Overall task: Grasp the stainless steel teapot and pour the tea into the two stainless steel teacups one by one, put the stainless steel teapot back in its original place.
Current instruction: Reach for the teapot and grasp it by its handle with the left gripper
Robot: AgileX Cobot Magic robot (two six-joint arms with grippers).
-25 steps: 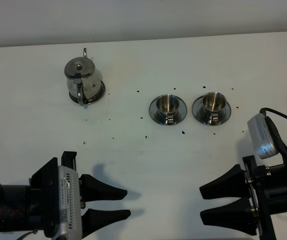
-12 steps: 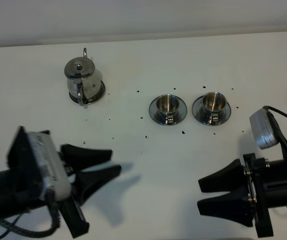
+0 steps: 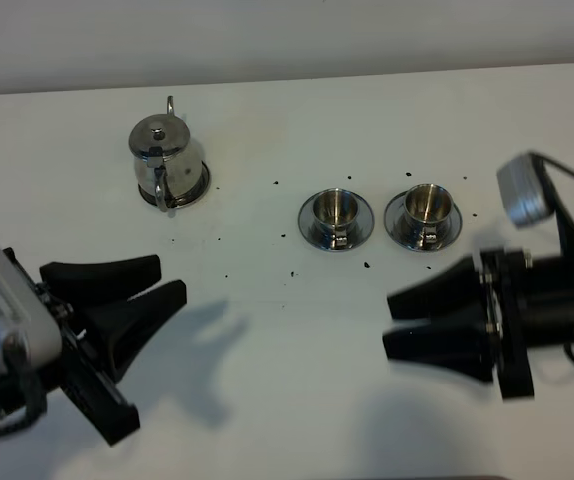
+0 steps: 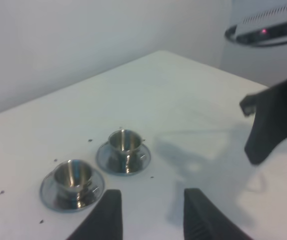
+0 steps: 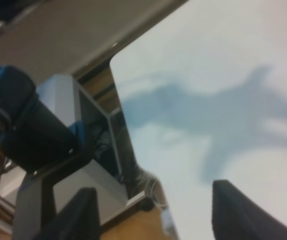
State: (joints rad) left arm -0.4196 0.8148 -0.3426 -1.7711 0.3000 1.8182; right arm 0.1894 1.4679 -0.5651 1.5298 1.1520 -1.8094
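Empty left hand (image 3: 167, 278) and right hand (image 3: 389, 322), both jaws apart. Bring left hand level with shiny lidded steel teapot (image 3: 162, 148), straddle its loop handle (image 3: 164, 198), close squarely.

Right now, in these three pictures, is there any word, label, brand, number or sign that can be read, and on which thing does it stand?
No text can be read anywhere.
The stainless steel teapot, the teacup on the left and the teacup on the right are bare metal with no marking.
The white camera housing on the right arm shows only a small red light and fine stripes in the left wrist view, too blurred to read.
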